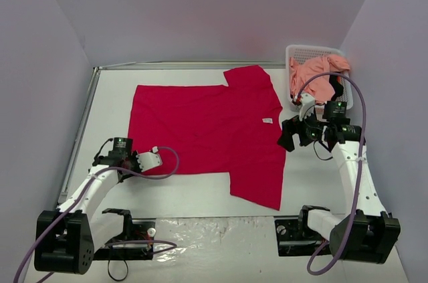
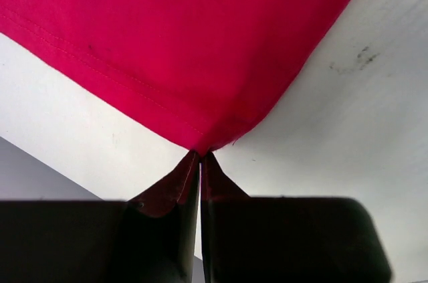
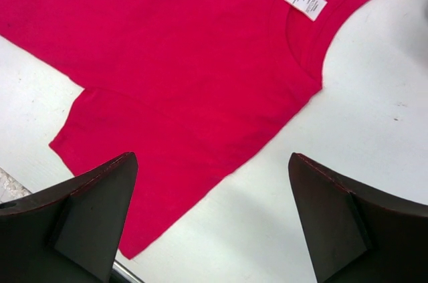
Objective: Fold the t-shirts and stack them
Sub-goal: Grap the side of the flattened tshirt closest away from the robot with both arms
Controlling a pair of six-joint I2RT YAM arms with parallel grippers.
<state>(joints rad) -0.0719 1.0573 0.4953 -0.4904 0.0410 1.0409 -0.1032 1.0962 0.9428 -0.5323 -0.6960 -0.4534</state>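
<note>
A crimson red t-shirt (image 1: 207,129) lies spread flat on the white table (image 1: 200,196), its neck label (image 3: 305,2) toward the right. My left gripper (image 1: 142,164) sits at the shirt's near left hem corner, and in the left wrist view it (image 2: 200,154) is shut on that corner of the red cloth (image 2: 187,42). My right gripper (image 1: 289,134) hovers open beside the collar and near sleeve. In the right wrist view it (image 3: 212,157) has only cloth edge and table between its fingers. A salmon pink t-shirt (image 1: 319,72) with a bit of black garment (image 1: 336,89) hangs crumpled in the basket.
A white lattice basket (image 1: 309,51) stands at the back right corner by the right wall. A metal rail (image 1: 77,136) runs along the table's left edge, and white walls close in the back and sides. Purple cables loop off both arms.
</note>
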